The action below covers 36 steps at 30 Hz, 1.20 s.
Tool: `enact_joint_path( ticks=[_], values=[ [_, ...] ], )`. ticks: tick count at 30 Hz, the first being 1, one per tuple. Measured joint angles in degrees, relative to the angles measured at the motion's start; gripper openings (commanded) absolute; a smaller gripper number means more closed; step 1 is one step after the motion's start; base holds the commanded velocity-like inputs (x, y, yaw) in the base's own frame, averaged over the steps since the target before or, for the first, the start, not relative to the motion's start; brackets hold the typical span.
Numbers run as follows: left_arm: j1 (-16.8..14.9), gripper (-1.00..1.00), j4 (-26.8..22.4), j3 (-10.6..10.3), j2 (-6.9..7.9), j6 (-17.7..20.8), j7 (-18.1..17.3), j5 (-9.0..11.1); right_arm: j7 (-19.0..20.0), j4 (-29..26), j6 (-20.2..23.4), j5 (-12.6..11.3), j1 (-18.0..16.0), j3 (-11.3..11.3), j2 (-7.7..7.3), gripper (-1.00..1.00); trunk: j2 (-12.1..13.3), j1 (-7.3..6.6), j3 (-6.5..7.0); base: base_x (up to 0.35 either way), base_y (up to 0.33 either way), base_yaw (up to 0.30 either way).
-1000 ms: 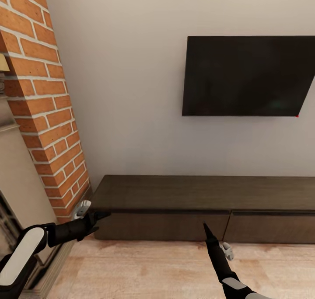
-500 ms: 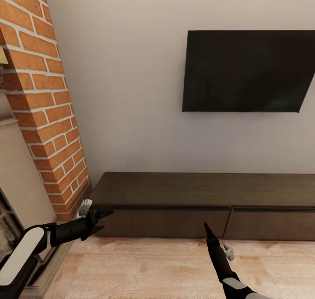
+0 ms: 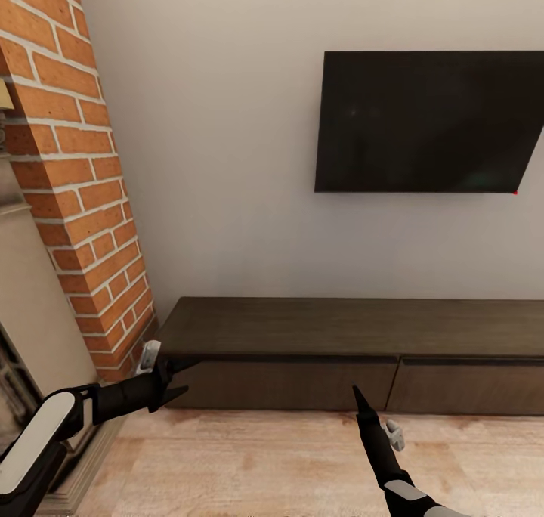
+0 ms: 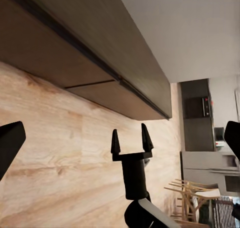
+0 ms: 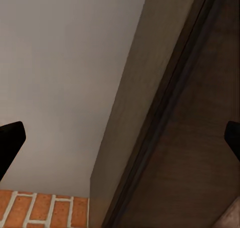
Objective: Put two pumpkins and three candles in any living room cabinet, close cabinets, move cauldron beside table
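The cabinet (image 3: 340,335) is a long, low dark-brown unit against the wall, and both drawer fronts I can see are closed. My left gripper (image 3: 183,377) is open at the cabinet's left front corner, just above the floor; both of its fingertips (image 4: 10,140) show in the left wrist view. My right gripper (image 3: 355,392) points at the left drawer and holds nothing. The left wrist view shows its two fingers apart (image 4: 131,138). The right wrist view looks along the cabinet front (image 5: 195,138). The pumpkins, candles, cauldron and table are out of view.
A red brick column (image 3: 75,199) and a stone fireplace surround (image 3: 30,313) stand close on the left. A black TV (image 3: 431,120) hangs on the wall above the cabinet. Pale wood floor (image 3: 264,464) runs in front. Wooden chairs (image 4: 192,193) stand far off.
The camera has shifted slightly, so the TV sits higher in the picture. My left gripper has edged right toward the cabinet's corner and its fingers have spread. The right arm has held still.
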Motion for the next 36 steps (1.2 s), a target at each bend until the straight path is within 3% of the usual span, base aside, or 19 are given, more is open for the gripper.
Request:
enact_joint_path(
  ticks=[12, 31, 36],
  values=[
    [0.1, 1.00, -1.0, -0.8, 0.13, 0.1, 0.0, 3.9, 0.4, 0.0, 0.2, -0.1, 0.4, 0.0, -0.03, 1.00, -4.8, 2.64, -2.15, 0.000, 0.000, 0.000],
    [0.2, 1.00, -1.1, -1.3, 0.07, 0.1, 0.0, 4.3, 1.2, 0.0, 2.5, -2.8, 0.5, 0.0, -0.03, 1.00, -12.4, 6.81, -5.57, 0.000, 0.000, 0.000],
    [0.2, 1.00, -1.1, -1.3, 0.07, 0.1, 0.0, 4.3, 1.2, 0.0, 2.6, -2.9, 0.5, 0.0, -0.03, 1.00, -12.4, 6.82, -5.57, 0.000, 0.000, 0.000]
  ],
)
